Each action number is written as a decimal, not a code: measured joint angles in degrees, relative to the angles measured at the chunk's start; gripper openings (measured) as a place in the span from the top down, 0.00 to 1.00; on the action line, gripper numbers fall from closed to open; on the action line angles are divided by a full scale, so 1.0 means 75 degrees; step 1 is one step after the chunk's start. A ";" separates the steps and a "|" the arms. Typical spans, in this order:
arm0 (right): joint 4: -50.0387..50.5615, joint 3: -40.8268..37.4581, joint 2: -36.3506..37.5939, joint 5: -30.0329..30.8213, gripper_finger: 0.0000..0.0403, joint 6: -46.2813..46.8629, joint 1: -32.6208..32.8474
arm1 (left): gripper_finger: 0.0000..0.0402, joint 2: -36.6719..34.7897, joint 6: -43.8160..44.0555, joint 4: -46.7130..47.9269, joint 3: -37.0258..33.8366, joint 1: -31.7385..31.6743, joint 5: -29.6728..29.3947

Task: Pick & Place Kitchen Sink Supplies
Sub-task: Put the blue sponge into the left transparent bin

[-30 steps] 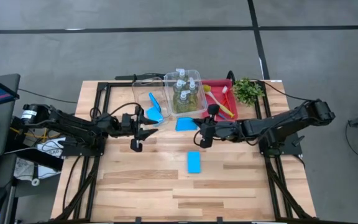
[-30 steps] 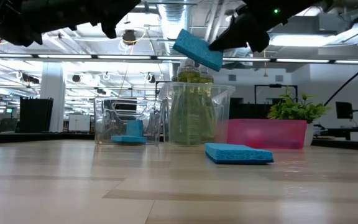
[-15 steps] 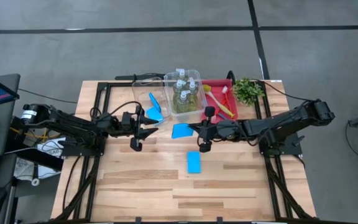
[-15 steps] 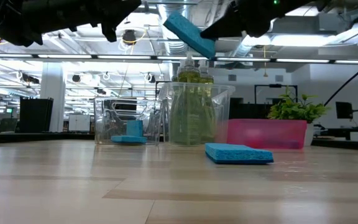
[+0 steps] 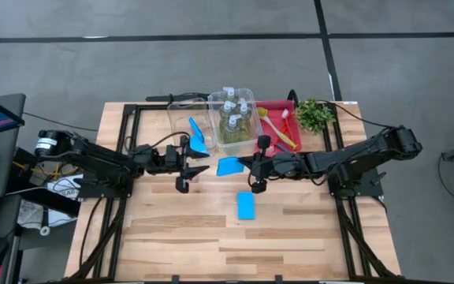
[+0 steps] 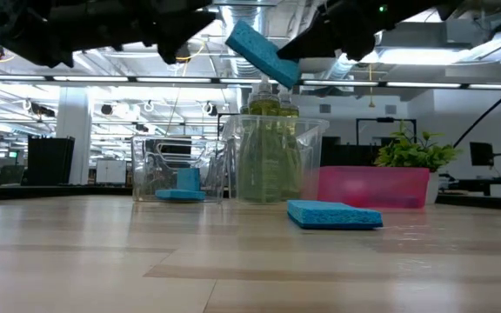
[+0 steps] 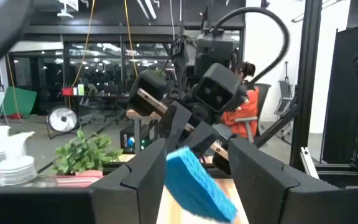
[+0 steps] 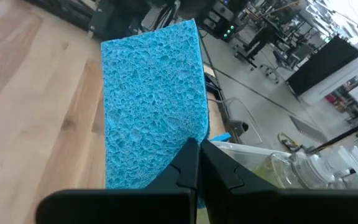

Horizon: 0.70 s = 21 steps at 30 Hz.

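A blue sponge (image 5: 228, 166) is pinched at one edge by the right gripper (image 5: 247, 163), fingers pressed onto it, and held tilted in the air above the table (image 5: 306, 237), just in front of the clear bins. The left gripper (image 5: 201, 162) is seen just beside the sponge's free end with its fingers spread; in the left wrist view the sponge (image 7: 196, 184) lies between those fingers (image 7: 146, 168), contact not determinable.

A second sponge (image 5: 246, 206) lies flat near the table's middle, with bare wood open on all sides and toward the near edge. A third sponge (image 5: 196, 135) stands tilted inside the left clear bin (image 5: 178, 104). The bottles (image 5: 233, 110) of yellow-green liquid stand in the adjoining bin (image 5: 213, 100); brushes (image 5: 280, 132) lie in the red tray (image 5: 278, 105), with a green plant (image 5: 314, 114) beside it at the far edge.

No legible writing or labels are seen.

The held sponge's height (image 6: 262, 54), above the bin tops, is shown only in the low view; its porous face (image 8: 151, 106) only in the right wrist view. A seated person in orange (image 7: 248, 106) appears only in the left wrist view.
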State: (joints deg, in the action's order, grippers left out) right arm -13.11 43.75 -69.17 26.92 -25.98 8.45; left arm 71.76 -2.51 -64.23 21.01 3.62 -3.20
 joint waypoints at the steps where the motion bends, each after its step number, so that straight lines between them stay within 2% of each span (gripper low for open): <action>1: -0.0051 0.0000 -0.0086 0.0005 1.00 -0.0111 -0.0004 | 0.55 0.0166 0.0038 -0.0006 0.0110 0.0000 0.0000; 9: -0.0491 0.0000 -0.0442 0.0309 1.00 -0.0853 -0.0041 | 0.51 0.1105 0.0197 0.0016 0.0739 -0.0003 -0.0032; 21: -0.0862 0.0000 -0.0430 0.0419 1.00 -0.0986 0.0079 | 0.52 0.1202 0.0660 0.0159 0.0761 -0.0224 -0.0024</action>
State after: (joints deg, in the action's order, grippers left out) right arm -19.57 43.75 -72.40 30.06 -33.37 9.04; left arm 80.77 2.43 -63.03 26.72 1.94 -3.38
